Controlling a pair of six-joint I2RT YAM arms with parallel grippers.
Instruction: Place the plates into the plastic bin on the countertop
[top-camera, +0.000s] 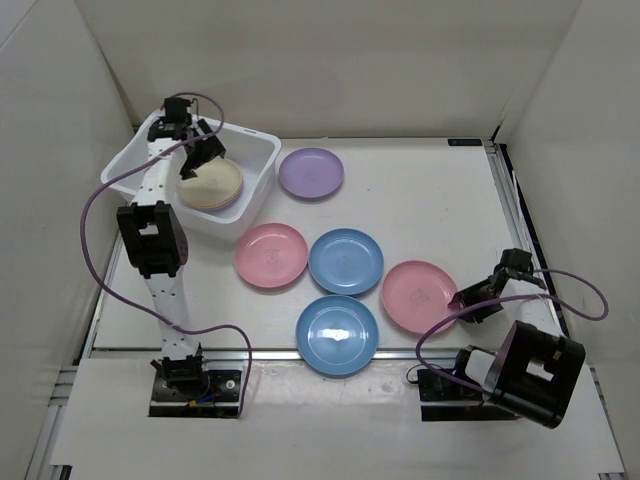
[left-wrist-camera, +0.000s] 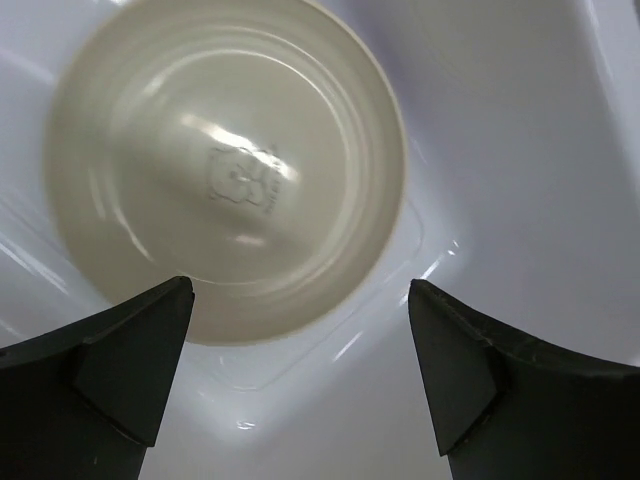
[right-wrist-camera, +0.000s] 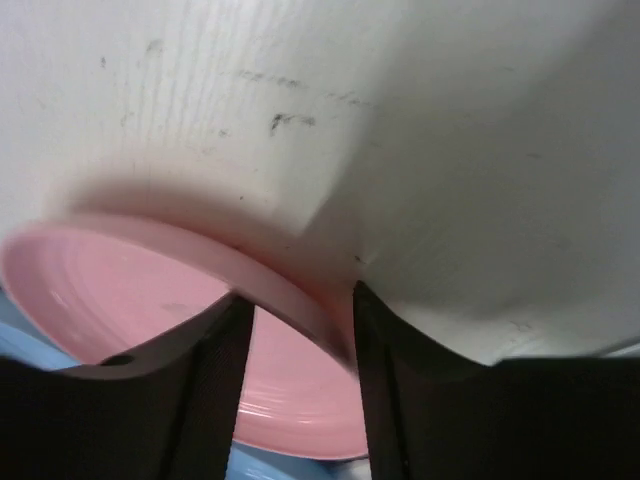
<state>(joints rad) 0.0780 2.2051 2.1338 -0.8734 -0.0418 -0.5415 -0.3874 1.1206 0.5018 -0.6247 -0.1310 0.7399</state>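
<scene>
The likeliest failure lay at the right gripper (right-wrist-camera: 298, 300), low at the lower right of the overhead view. Its jaws stood narrowly apart astride the right-hand rim of the pink plate (top-camera: 415, 295), and I cannot tell from the wrist view whether they were truly pinching it. With only a thin, slanted lip between the fingers (right-wrist-camera: 210, 380), a shallow bite could let the plate pivot or slip free on lifting. A push instead of a pinch could shove it leftward into the two blue plates (top-camera: 346, 261) (top-camera: 338, 335), which lay just beside it. The plastic bin (top-camera: 265, 170) sat at the upper left, well apart from this plate. The carry would therefore have to cross over the blue pair, a second pink plate (top-camera: 271, 255) and perhaps the purple plate (top-camera: 311, 172), all lying on the countertop (top-camera: 440, 200). A sagging plate could clip one of these, or catch the bin's near wall. The other obstacle was the left gripper (left-wrist-camera: 300, 290), hanging inside the bin with its jaws wide apart and nothing in them, directly above the cream plate (left-wrist-camera: 225, 170) resting on the bin floor. Unless that arm cleared out, the two arms could meet over the bin.
</scene>
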